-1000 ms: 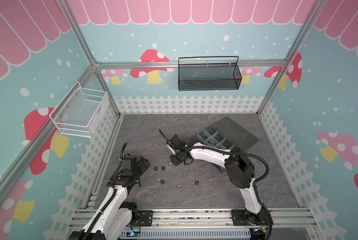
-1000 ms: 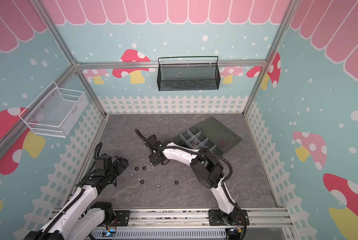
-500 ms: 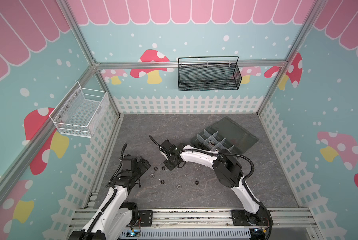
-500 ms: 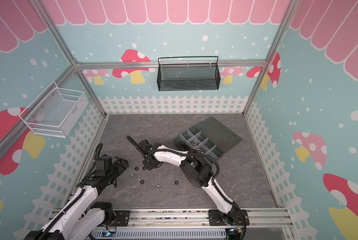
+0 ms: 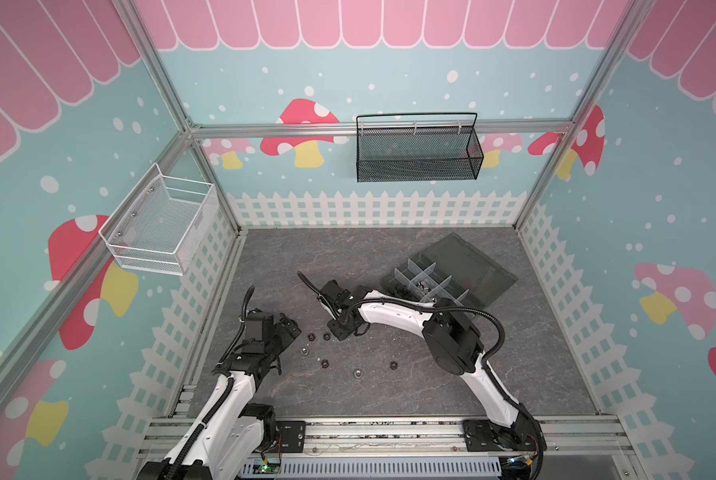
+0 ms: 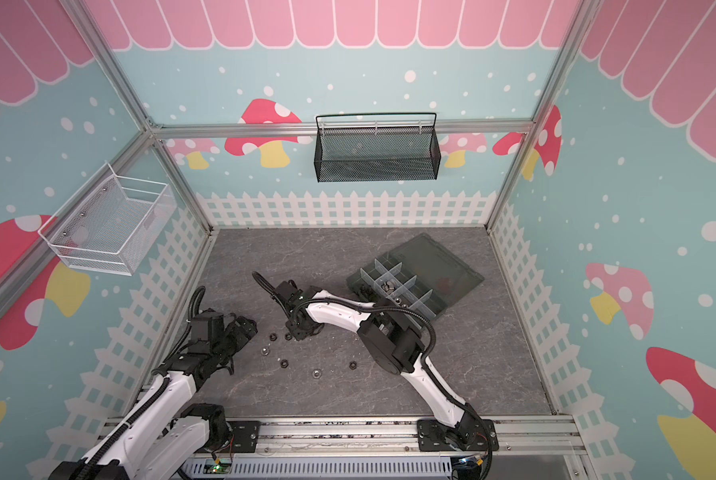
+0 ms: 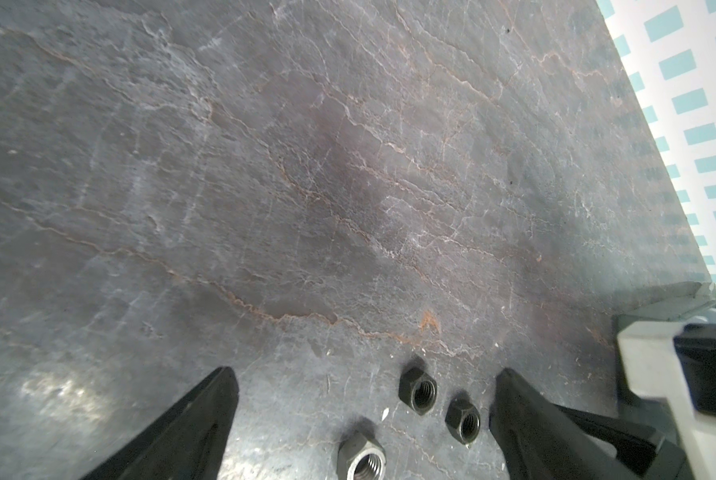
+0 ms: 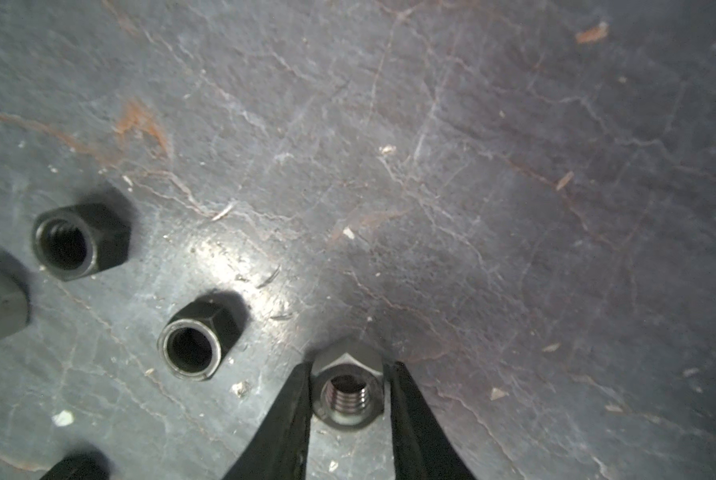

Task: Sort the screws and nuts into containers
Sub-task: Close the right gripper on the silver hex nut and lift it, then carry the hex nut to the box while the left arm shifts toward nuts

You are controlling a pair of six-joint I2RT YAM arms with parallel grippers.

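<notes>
Several black and silver nuts (image 5: 325, 363) lie loose on the grey table in both top views. My right gripper (image 8: 350, 374) reaches left across the middle and is shut on a silver nut (image 8: 348, 357) that rests on the table, one finger against each side. Two black nuts (image 8: 194, 340) lie just beside it. My left gripper (image 7: 364, 376) stands open low over the table, with three nuts (image 7: 417, 390) between its fingers, untouched. The containers (image 5: 420, 272) sit open at the back right. Small parts lie in them, too small to tell. I make out no screws.
A black mesh basket (image 5: 416, 153) hangs on the back wall and a white wire basket (image 5: 160, 226) on the left wall. The right arm's elbow (image 5: 451, 336) stands in front of the box, to the right of the loose nuts. White fence walls ring the table.
My right gripper came down a little at the cluster of nuts and closed around a silver nut. The left arm has not moved.
</notes>
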